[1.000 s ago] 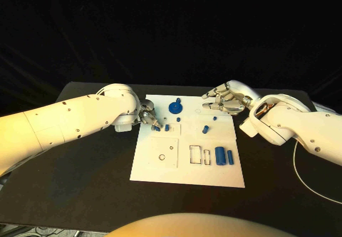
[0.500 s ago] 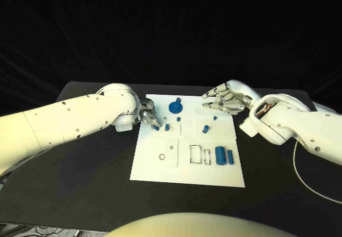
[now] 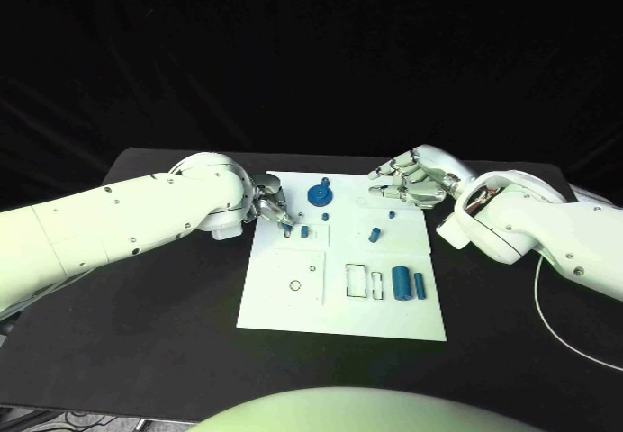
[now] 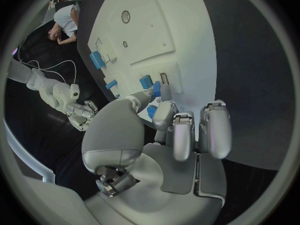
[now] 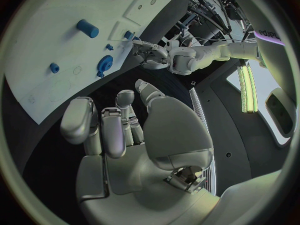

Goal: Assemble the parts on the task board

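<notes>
Step in hand: the left hand [image 3: 269, 206] was working a small blue peg [image 3: 285, 231] at the middle-left part of the white board [image 3: 340, 319]; it looked like a seating or pick-up step.
Left hand state: fingertips were at the peg, apparently pinching it in the left wrist view [image 4: 156, 90]; I could not tell for certain.
Right hand state: the right hand [image 3: 413, 180] hovered over the board's far right corner, fingers loosely curled, holding nothing.
Peg position: right beside a second peg [image 3: 304, 231], near the blue gear [image 3: 320, 193].
Next move: probably a careful press or lift, keeping the peg upright.
</notes>
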Controlling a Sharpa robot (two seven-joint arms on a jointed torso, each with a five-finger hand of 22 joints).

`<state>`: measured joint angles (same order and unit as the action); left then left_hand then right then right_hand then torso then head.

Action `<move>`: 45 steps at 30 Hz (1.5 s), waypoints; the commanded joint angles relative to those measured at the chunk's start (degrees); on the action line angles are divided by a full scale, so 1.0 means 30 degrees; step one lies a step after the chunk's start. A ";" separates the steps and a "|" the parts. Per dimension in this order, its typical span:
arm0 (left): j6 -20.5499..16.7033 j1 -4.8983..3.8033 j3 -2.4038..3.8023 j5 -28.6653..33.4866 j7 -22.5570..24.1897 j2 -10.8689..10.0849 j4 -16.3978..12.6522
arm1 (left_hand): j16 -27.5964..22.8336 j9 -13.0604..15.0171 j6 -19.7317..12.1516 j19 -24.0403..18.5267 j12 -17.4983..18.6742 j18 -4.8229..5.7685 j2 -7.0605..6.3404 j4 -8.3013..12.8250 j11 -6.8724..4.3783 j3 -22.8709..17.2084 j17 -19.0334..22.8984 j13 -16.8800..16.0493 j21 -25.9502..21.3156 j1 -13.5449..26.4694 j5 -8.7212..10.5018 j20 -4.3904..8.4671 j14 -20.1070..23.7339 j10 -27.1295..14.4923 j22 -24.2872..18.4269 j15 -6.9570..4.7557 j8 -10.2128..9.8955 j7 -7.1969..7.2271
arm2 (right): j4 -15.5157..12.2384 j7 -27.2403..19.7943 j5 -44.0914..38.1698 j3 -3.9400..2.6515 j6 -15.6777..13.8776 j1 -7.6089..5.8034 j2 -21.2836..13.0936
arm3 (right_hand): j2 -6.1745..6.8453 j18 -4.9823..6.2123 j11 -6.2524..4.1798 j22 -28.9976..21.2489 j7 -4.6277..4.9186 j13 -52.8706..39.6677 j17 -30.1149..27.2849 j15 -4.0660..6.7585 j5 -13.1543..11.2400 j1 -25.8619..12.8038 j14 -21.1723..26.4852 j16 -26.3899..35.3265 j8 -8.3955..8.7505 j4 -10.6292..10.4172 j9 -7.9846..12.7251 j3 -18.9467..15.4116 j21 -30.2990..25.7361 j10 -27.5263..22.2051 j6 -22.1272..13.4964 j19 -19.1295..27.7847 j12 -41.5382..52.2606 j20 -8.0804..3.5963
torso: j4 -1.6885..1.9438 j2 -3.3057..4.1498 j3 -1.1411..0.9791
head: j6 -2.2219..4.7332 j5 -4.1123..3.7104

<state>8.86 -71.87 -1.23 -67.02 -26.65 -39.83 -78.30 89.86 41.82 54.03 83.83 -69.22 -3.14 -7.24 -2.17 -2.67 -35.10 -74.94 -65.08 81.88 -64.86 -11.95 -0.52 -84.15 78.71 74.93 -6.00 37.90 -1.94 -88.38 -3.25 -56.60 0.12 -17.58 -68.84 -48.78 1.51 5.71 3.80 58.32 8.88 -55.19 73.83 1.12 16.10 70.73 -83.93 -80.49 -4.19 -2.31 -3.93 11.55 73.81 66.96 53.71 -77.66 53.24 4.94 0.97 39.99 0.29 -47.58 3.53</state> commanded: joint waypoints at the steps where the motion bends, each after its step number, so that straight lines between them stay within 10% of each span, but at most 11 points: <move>1: -0.0888 0.0061 0.0002 -0.0410 0.0773 -0.0109 -0.0263 | 0.0046 -0.0033 -0.0324 0.0374 0.0043 0.0196 0.0013 0.1322 0.0017 -0.1168 -0.5020 -0.0019 -0.0005 -0.0197 0.0012 -0.0051 -0.1951 -0.0034 0.1981 0.0127 -0.0108 0.0186 | -0.0015 -0.0087 0.0011 -0.0002 0.0212 0.0012 -0.0013 | -0.0033 0.0097 -0.0031 0.0000 0.0019 -0.0018 -0.0005 -0.0068 0.0083 -0.0161 -0.0968 0.0092 -0.0108 -0.0106 -0.0020 0.0022 -0.0108 0.0027 0.0114 0.0097 0.0068 -0.0010 | 0.0019 -0.0003 0.0000 | -0.0025 -0.0008; 29: -0.2213 0.0964 0.0000 -0.4578 0.0609 -0.0394 -0.0931 | 0.0046 -0.0093 -0.0180 0.0538 -0.0097 0.0273 -0.0092 0.1408 0.0021 -0.1046 -0.5020 -0.0164 0.0241 -0.0584 0.0019 -0.0089 -0.1951 0.0145 0.2274 0.0153 -0.0138 0.0177 | -0.0034 -0.0124 0.0033 -0.0002 0.0206 0.0018 -0.0075 | -0.0047 0.0098 -0.0031 -0.0002 0.0019 -0.0024 -0.0003 -0.0069 0.0099 -0.0188 -0.0969 0.0093 -0.0107 -0.0138 -0.0019 0.0015 -0.0109 0.0033 0.0115 0.0096 0.0082 -0.0010 | -0.0016 0.0024 0.0011 | -0.0066 0.0122; 45: -0.0678 0.1082 0.0001 -0.4259 0.0529 -0.0449 -0.1030 | 0.0046 -0.0104 -0.0150 0.0511 -0.0092 0.0258 -0.0101 0.1406 0.0020 -0.1038 -0.5020 -0.0155 0.0194 -0.0620 0.0016 -0.0092 -0.1951 0.0160 0.2224 0.0155 -0.0141 0.0177 | -0.0022 -0.0133 0.0042 -0.0001 0.0269 0.0027 -0.0085 | -0.0047 0.0098 -0.0031 -0.0002 0.0019 -0.0024 -0.0003 -0.0069 0.0099 -0.0188 -0.0969 0.0093 -0.0107 -0.0138 -0.0019 0.0015 -0.0109 0.0033 0.0115 0.0096 0.0082 -0.0010 | -0.0022 0.0006 0.0007 | -0.0160 0.0133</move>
<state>3.51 -68.98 -0.99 -79.53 -24.70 -41.14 -81.39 89.86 41.55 53.85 83.83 -69.22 -3.13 -7.84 -1.79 -2.63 -34.72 -74.91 -65.52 82.32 -65.90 -11.73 -0.52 -84.06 78.73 74.91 -5.91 37.72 -2.11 -88.41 -3.31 -56.42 0.12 -17.52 -68.81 -49.05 1.51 5.71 3.81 58.32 8.88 -55.19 73.84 1.12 16.10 70.74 -83.93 -80.49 -4.19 -2.30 -3.93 11.56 73.81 66.96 53.71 -77.66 53.24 4.94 0.93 40.01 0.32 -48.04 3.86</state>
